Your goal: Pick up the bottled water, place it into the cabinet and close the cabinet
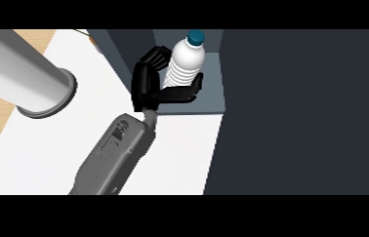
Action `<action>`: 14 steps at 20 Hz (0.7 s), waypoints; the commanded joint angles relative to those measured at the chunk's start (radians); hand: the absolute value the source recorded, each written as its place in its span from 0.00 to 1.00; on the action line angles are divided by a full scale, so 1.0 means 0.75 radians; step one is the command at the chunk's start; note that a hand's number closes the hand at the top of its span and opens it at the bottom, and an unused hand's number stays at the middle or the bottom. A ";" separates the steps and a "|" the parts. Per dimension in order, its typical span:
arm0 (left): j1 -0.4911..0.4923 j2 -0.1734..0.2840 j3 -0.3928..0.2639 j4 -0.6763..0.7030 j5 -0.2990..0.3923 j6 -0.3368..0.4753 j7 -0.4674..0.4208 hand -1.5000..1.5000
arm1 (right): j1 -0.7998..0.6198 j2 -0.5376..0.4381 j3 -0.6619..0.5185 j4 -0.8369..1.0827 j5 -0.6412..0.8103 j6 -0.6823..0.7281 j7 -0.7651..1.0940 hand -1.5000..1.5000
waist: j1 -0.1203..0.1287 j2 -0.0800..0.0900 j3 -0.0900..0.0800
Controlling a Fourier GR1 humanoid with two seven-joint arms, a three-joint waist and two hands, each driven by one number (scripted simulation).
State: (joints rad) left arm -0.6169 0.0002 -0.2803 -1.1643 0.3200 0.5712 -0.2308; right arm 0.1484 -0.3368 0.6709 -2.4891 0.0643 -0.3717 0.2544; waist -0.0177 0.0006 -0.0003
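My black hand [153,82] is curled round the lower body of the clear plastic water bottle with the white ribbed shoulder and dark teal cap [185,60], fingers up its left side and thumb wrapped across the front near its base, so the hand is clamped on the bottle. It is the only hand I can see; its grey forearm [115,153] comes up from the lower edge over the white counter top [180,153], and I take it for my left, though I cannot be sure. The bottle stands upright, over the grey-blue floor of the dark cabinet [194,107], near that floor's front edge and just inside its left wall [126,46]; whether its base already rests there I cannot tell, since my thumb hides it. To do this step well, I judge I should carry the bottle a little deeper, away from the front lip, keep it plumb, and set it down before I let my fingers part. The broad dark panel [296,114] to the right looks like the cabinet door, which has yet to be closed. A large grey cylinder with a flanged end [36,77] lies over the counter's left edge, well apart from my work.
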 commanded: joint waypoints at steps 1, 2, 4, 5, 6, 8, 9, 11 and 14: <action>-0.133 0.000 0.019 0.219 0.013 0.023 -0.078 1.00 | 0.104 -0.021 0.064 -0.086 0.064 0.012 -0.063 0.00 | -0.012 0.001 0.001; -0.095 0.002 0.016 0.151 -0.057 0.039 0.032 1.00 | 0.179 -0.063 0.142 -0.208 0.132 -0.010 -0.033 0.00 | -0.011 -0.007 0.001; -0.136 0.027 0.045 0.230 -0.063 0.003 0.016 1.00 | 0.168 -0.078 0.034 -0.192 0.058 0.004 -0.043 0.00 | -0.005 -0.003 0.001; -0.269 0.000 0.075 0.376 -0.074 0.058 0.020 1.00 | 0.108 -0.068 -0.013 -0.147 0.000 0.018 -0.008 0.00 | -0.014 0.004 0.000; -0.208 0.000 0.043 0.362 -0.038 0.043 -0.033 1.00 | 0.104 -0.051 -0.005 -0.101 -0.008 0.040 -0.066 0.00 | -0.004 0.002 0.001; -0.310 0.000 0.081 0.479 -0.022 0.081 -0.073 1.00 | 0.075 -0.052 0.034 -0.180 0.023 0.026 0.015 0.00 | -0.018 0.005 -0.001; -0.316 0.026 0.123 0.486 -0.048 0.047 -0.021 1.00 | 0.118 -0.049 0.078 -0.125 0.082 0.012 -0.058 0.00 | -0.009 0.001 0.000; -0.387 0.000 0.107 0.588 -0.048 0.104 -0.046 1.00 | 0.113 -0.057 0.048 -0.154 0.038 0.014 -0.018 0.00 | -0.016 0.003 0.000; -0.396 0.000 0.040 0.684 0.033 0.170 -0.141 1.00 | 0.080 -0.016 0.110 -0.132 0.083 -0.009 -0.014 0.00 | -0.035 0.006 -0.001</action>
State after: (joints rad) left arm -0.8802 0.0017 -0.2210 -0.7480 0.3093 0.6438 -0.2903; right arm 0.2055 -0.3598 0.6989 -2.4886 0.0525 -0.3647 0.1793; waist -0.0330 0.0025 -0.0005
